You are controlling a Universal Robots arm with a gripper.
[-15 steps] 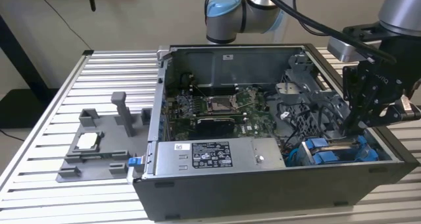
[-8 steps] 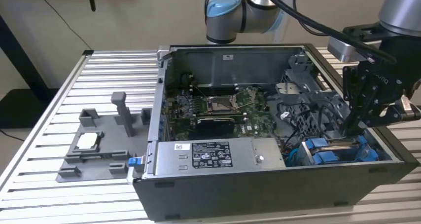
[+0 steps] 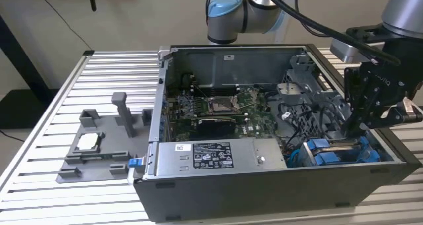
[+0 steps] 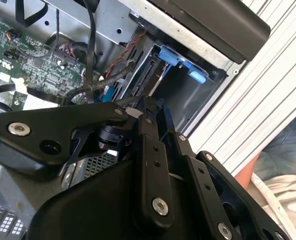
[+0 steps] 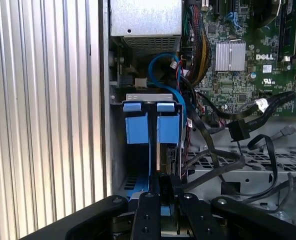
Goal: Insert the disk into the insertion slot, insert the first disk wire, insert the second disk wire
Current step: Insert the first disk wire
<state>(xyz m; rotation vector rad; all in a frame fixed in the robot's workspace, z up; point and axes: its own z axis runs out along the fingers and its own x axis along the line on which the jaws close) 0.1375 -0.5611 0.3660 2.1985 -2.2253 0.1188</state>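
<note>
Within the computer case [image 3: 264,190], exterior view: your tool [image 3: 350,132] hangs just above the disk [image 3: 327,158]. First wrist view: the disk sits in the insertion slot [image 5: 116,150]; the tool fingers [image 5: 150,192] nearly meet, and you cannot tell whether they grip anything. Second wrist view: the disk's blue tabs lie beyond the tool.

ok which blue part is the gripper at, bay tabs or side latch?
The paired blue tabs in the insertion slot: the gripper hangs just above them. The lone blue latch sits at the opposite edge of the case, by the power supply.
</note>
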